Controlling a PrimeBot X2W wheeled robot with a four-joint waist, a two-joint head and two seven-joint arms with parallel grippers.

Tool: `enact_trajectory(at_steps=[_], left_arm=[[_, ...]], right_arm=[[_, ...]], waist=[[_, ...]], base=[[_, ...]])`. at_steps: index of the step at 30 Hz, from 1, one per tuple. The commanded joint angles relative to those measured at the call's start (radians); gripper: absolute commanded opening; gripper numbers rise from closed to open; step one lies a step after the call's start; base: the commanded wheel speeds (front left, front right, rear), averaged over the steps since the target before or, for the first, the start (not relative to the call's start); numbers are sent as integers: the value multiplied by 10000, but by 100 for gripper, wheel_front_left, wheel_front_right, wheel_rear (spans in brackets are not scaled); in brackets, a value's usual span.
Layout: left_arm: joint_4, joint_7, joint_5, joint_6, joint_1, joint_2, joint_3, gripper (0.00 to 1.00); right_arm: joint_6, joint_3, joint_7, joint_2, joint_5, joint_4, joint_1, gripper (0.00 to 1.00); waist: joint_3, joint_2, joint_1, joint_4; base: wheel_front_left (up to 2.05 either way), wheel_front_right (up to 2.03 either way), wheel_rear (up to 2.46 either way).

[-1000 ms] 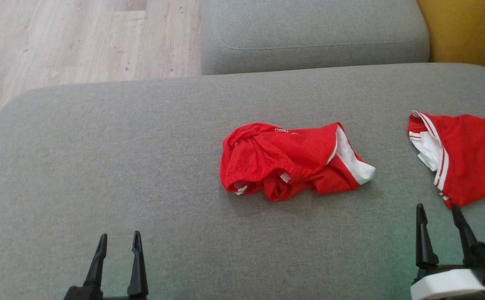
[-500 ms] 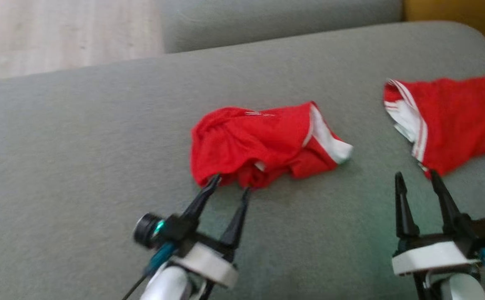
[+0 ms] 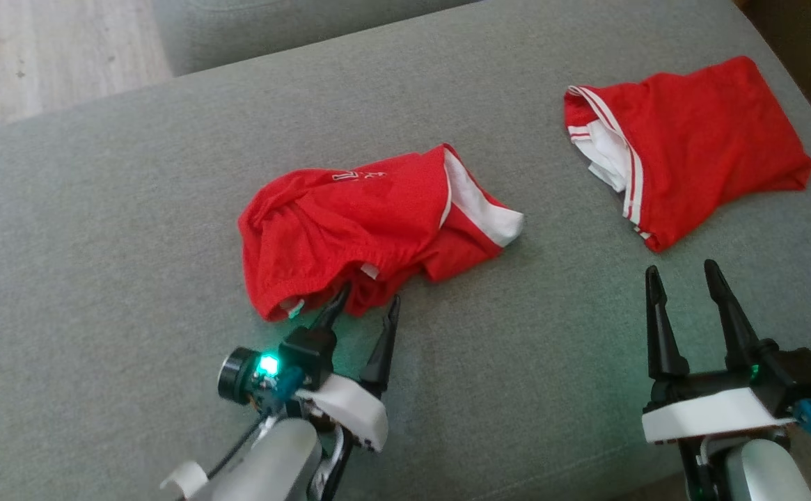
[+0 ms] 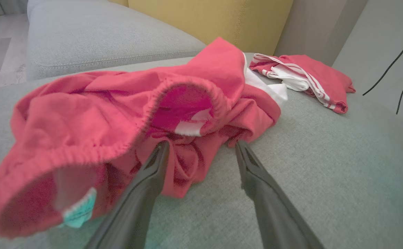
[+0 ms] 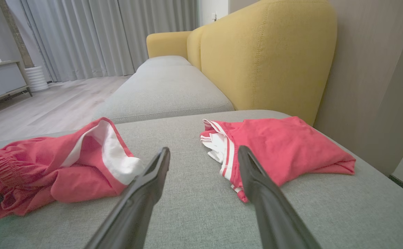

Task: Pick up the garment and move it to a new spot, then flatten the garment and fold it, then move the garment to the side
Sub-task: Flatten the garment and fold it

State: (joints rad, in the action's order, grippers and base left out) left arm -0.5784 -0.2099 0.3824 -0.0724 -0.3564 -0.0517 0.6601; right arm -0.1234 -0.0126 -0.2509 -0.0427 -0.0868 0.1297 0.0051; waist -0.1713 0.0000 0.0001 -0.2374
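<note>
**While the red garment (image 3: 349, 223) lies crumpled, left gripper (image 3: 369, 292) at its hem, right gripper (image 3: 681, 266) apart**

Low over the grey cushion (image 3: 99, 243), the left gripper spreads its fingers wide at the garment's near edge. One tip touches the elastic hem and nothing is pinched. The red garment sits mid-cushion, its white panel turned rightward. Further right, well apart, a second garment (image 3: 690, 146) lies flatter. Just short of it, the right gripper holds its fingers wide, empty.

Left arm (image 3: 276, 459): silver forearm, white collar, long tapered black jaws, black lens barrel, green lamp, teal connector, black cable. Right arm (image 3: 760, 466): alike, blue plug.
</note>
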Motion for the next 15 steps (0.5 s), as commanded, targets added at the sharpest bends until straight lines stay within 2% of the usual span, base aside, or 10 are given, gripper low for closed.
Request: enact_trajectory(at_steps=[1, 10, 11, 12, 13, 14, 15], left_arm=[[200, -138, 122, -71, -562, 13, -198, 100], [-694, -307, 1038, -259, -1448, 14, 389, 100], [-822, -315, 1164, -282, -1539, 14, 445, 98], [-946, -317, 1305, -270, -1625, 14, 520, 88], [-1069, -317, 1448, -275, -1707, 14, 587, 57], [-1206, -316, 1530, -286, -1806, 14, 683, 45], [-1326, -318, 1641, -273, -1898, 14, 759, 18]], right_arm=[[-73, -250, -109, -76, -31, -374, -359, 100], [-73, -406, -109, -76, -87, -317, -496, 100], [-73, -439, -109, -76, -97, -303, -513, 100], [-73, -450, -109, -76, -105, -293, -524, 100], [-73, -452, -109, -76, -119, -287, -534, 100], [-73, -455, -109, -76, -135, -281, -540, 100], [-73, -464, -109, -76, -146, -278, -545, 100]], waist=[[-55, 0, -1, -71], [-124, 0, -1, -473], [-129, 0, -1, -543], [-141, 0, -1, -596], [-147, 0, -1, -649], [-153, 0, -1, -697], [-166, 0, -1, -737]], base=[[0, 0, 0], [0, 0, 0], [0, 0, 0], [0, 0, 0], [0, 0, 0], [0, 0, 0], [0, 0, 0]])
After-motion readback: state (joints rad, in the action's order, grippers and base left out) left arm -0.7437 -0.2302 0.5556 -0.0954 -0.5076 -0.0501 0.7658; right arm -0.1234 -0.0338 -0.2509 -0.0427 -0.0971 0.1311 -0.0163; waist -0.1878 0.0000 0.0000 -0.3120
